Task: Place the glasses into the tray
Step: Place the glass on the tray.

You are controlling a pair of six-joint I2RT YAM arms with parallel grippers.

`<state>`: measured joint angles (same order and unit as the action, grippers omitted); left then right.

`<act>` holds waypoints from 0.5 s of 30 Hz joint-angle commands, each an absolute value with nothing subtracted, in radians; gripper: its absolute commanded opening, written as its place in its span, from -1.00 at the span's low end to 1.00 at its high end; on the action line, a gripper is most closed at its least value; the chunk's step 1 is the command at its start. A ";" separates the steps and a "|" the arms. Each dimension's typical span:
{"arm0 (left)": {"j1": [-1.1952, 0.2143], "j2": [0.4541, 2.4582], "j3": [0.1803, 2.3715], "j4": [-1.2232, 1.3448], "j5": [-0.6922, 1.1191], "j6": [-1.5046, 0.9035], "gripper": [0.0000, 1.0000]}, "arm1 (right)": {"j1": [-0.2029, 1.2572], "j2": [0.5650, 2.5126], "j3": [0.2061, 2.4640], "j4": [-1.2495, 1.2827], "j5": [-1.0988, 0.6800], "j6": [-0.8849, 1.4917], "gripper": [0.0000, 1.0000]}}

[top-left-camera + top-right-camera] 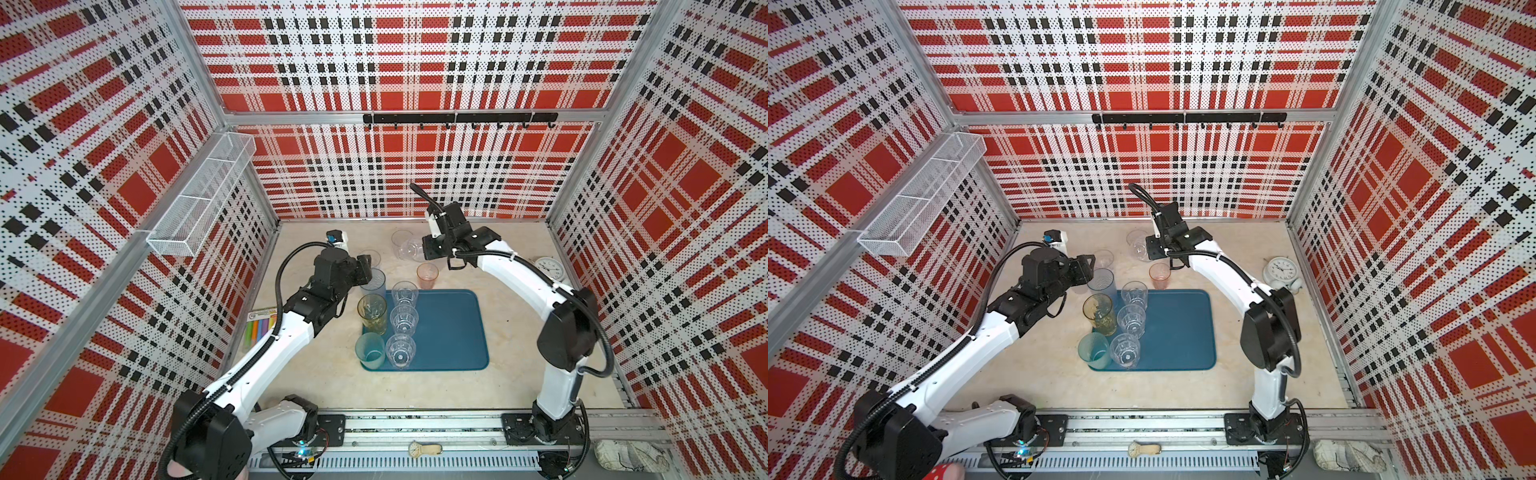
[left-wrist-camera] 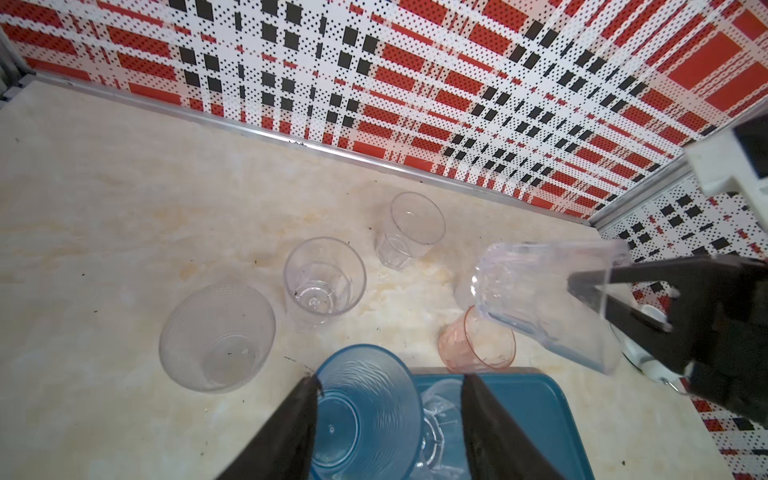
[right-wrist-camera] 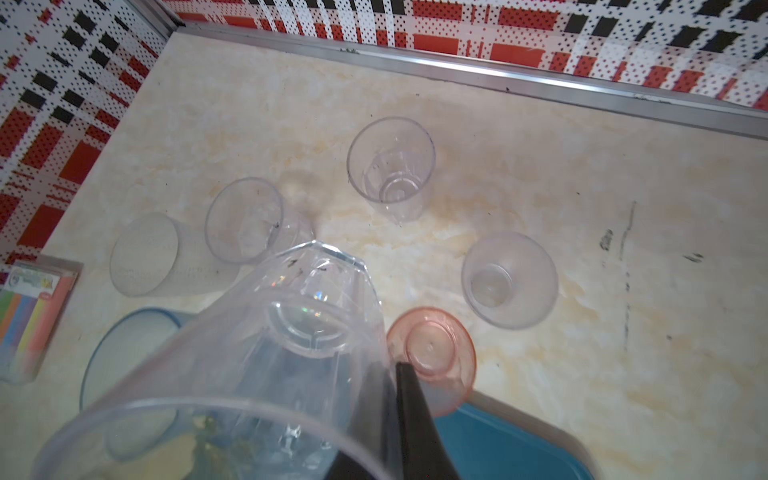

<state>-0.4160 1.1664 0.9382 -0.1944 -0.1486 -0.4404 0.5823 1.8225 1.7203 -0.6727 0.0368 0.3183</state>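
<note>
The tray (image 1: 449, 328) was a flat, dark teal plastic rectangle with rounded corners and a low rim, lying on the cream, marble-patterned table (image 1: 519, 353). Along its left side stood three clear faceted glasses (image 1: 404, 318) in a row, with an amber glass (image 1: 372, 313) and a teal glass (image 1: 369, 351) beside them at the rim. A pink glass (image 1: 427, 274) stood on the table just past the tray's far edge. The right gripper (image 3: 388, 370) pinched the thin wall of a clear faceted tumbler (image 3: 291, 332), held tilted above the table. The left gripper (image 2: 390, 380) had its jaws spread above a rippled grey-blue glass (image 2: 365, 411) at the tray's far left corner.
</note>
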 commanded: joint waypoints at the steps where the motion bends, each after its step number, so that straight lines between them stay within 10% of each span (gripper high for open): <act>1: -0.425 1.147 0.948 -0.179 -0.199 -0.417 0.16 | 0.581 1.709 1.640 -0.807 0.052 0.284 -0.84; 15: -0.496 1.121 0.891 -0.058 -0.169 -0.457 0.16 | 0.614 1.754 1.509 -0.938 0.093 0.312 -0.79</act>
<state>-0.4854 1.1282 0.9054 -0.0902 -0.1696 -0.4480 0.6037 1.7088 1.4925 -0.9520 0.0643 0.3084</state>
